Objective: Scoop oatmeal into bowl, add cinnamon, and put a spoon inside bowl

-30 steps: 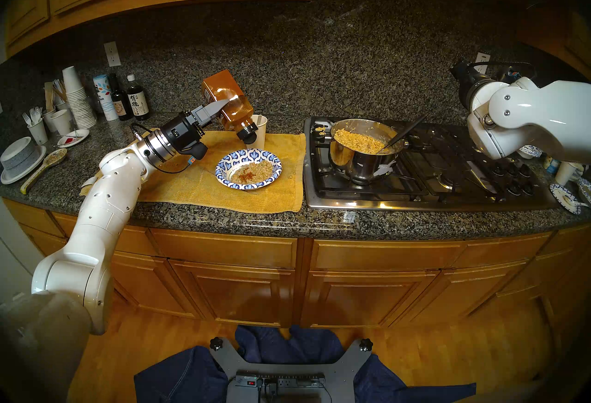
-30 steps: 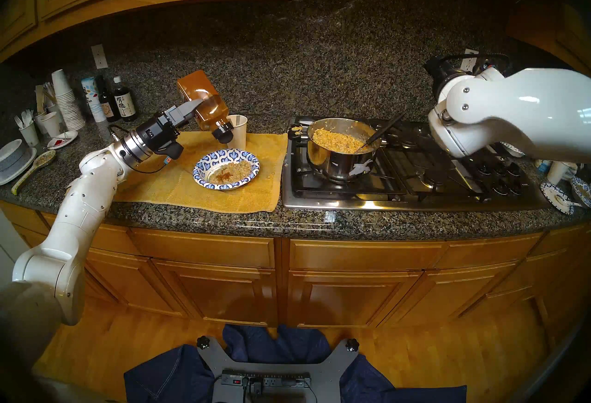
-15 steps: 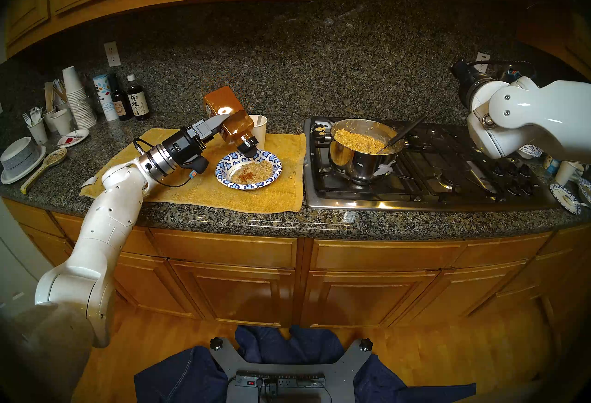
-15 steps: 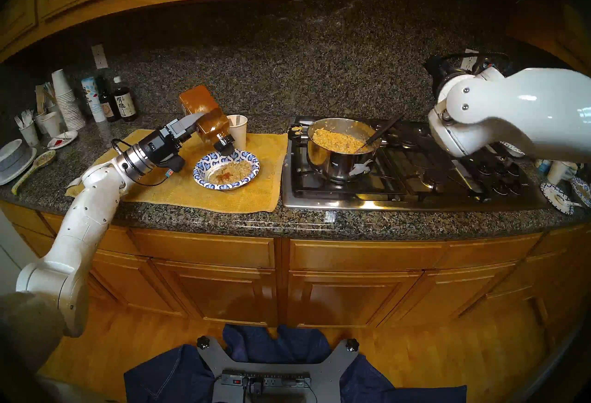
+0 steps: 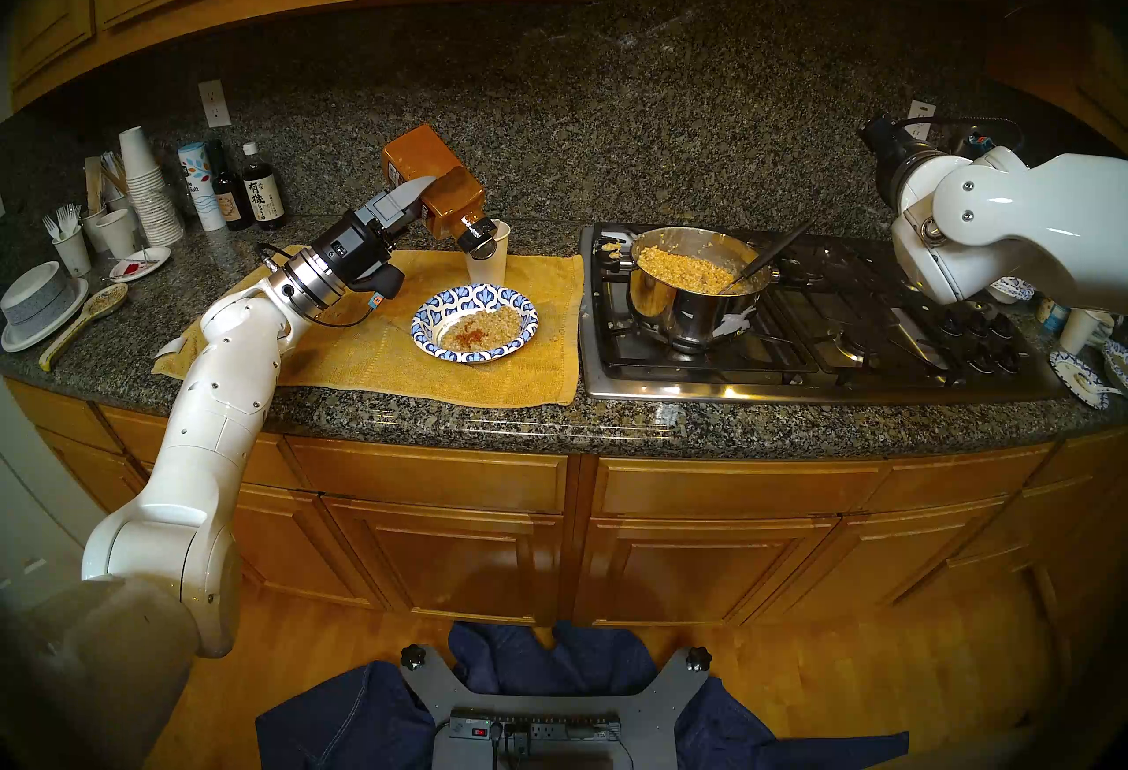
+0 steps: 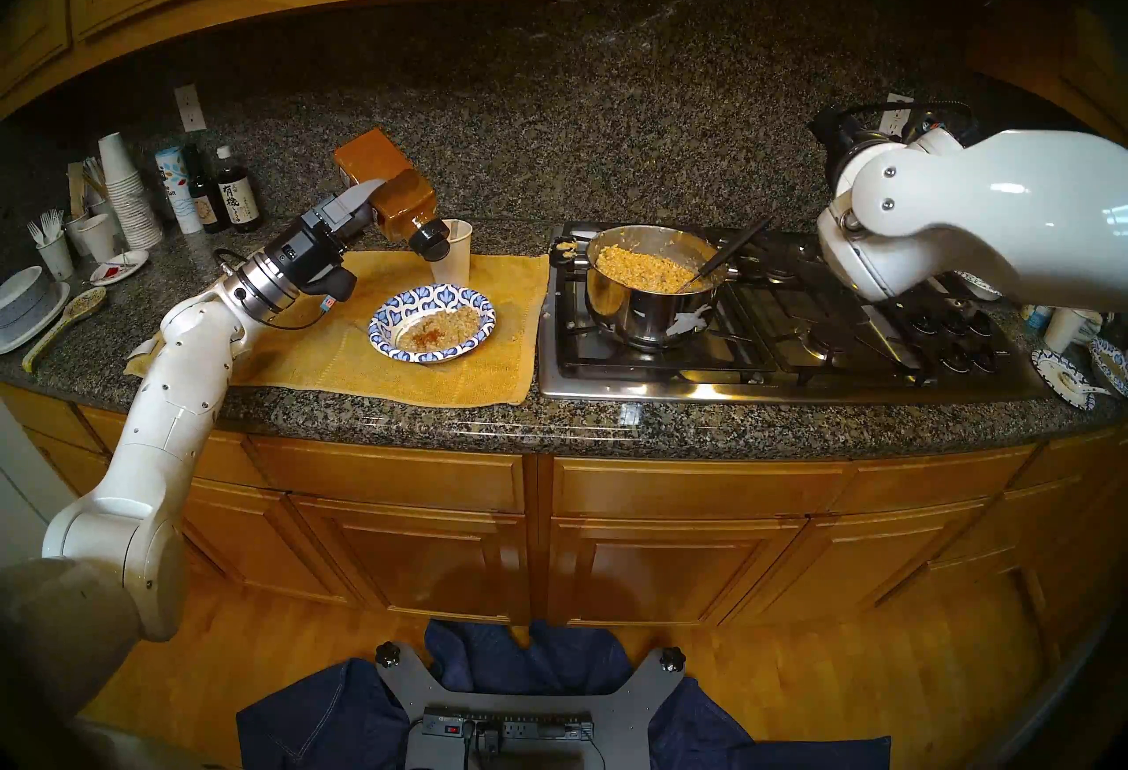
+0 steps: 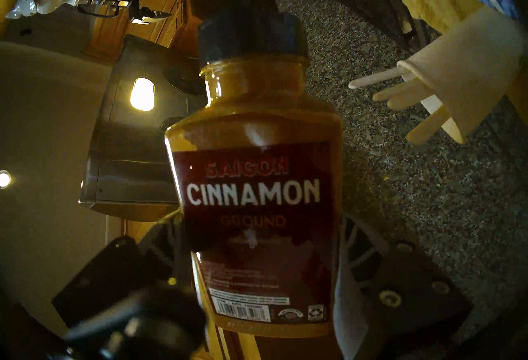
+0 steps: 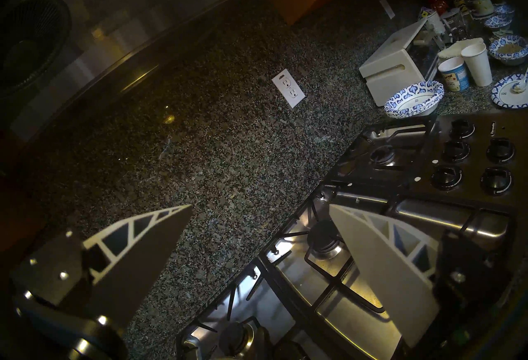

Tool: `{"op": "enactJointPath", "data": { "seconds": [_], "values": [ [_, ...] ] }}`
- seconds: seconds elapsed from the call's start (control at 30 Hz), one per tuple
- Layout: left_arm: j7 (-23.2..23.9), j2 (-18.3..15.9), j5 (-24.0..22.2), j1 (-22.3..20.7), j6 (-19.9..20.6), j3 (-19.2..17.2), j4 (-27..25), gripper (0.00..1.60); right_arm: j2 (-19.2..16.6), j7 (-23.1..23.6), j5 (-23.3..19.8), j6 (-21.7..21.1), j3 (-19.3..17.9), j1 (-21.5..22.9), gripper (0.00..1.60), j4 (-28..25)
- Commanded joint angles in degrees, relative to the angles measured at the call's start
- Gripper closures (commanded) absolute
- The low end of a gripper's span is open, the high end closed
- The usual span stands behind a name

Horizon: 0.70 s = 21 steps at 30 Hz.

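Note:
My left gripper (image 5: pixel 434 193) is shut on the cinnamon jar (image 5: pixel 436 185), which hangs tilted with its dark lid (image 5: pixel 476 237) down and to the right, above the yellow cloth behind the bowl. In the left wrist view the jar (image 7: pixel 257 193) fills the space between the fingers. The blue-and-white bowl (image 5: pixel 427 317) holds oatmeal (image 5: pixel 488 323) with a reddish-brown dusting on it. More oatmeal (image 5: pixel 680 265) fills the steel pot (image 5: pixel 690 311) on the stove. White plastic handles (image 7: pixel 380 94) stick out of a paper cup (image 5: pixel 497 256); whether one is the spoon I cannot tell. My right gripper (image 8: pixel 260 208) hangs open and empty over the stove's back edge.
A black-handled serving spoon (image 5: pixel 775 253) leans in the pot. Bottles (image 5: pixel 262 195), stacked cups (image 5: pixel 149 188), grey bowls (image 5: pixel 36 301) and a ceramic spoon (image 5: pixel 91 311) crowd the far left counter. More patterned bowls (image 8: pixel 414 99) and cups sit right of the stove.
The left gripper dipped the jar toward the bowl's rim, then lifted it again; the lid now hangs higher, in front of the paper cup. The right arm has not moved.

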<state>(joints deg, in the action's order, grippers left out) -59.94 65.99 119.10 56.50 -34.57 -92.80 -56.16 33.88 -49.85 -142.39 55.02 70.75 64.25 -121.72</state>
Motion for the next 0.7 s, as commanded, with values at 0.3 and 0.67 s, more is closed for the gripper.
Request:
{"op": "enactJointPath", "data": {
  "seconds": [0.3,0.67],
  "values": [
    [5.8,2.9,-8.8,0.4,-11.8,-8.2,-6.9,1.60,0.2,-0.7,-0.1,0.0,-0.8,1.4,0.00,0.6],
    [11.4,6.4,-13.4,0.2,-16.2,-13.7,-6.1,1.60,0.2,-0.1,-0.8,0.0,-0.5,1.3,0.00,0.6]
  ]
}}
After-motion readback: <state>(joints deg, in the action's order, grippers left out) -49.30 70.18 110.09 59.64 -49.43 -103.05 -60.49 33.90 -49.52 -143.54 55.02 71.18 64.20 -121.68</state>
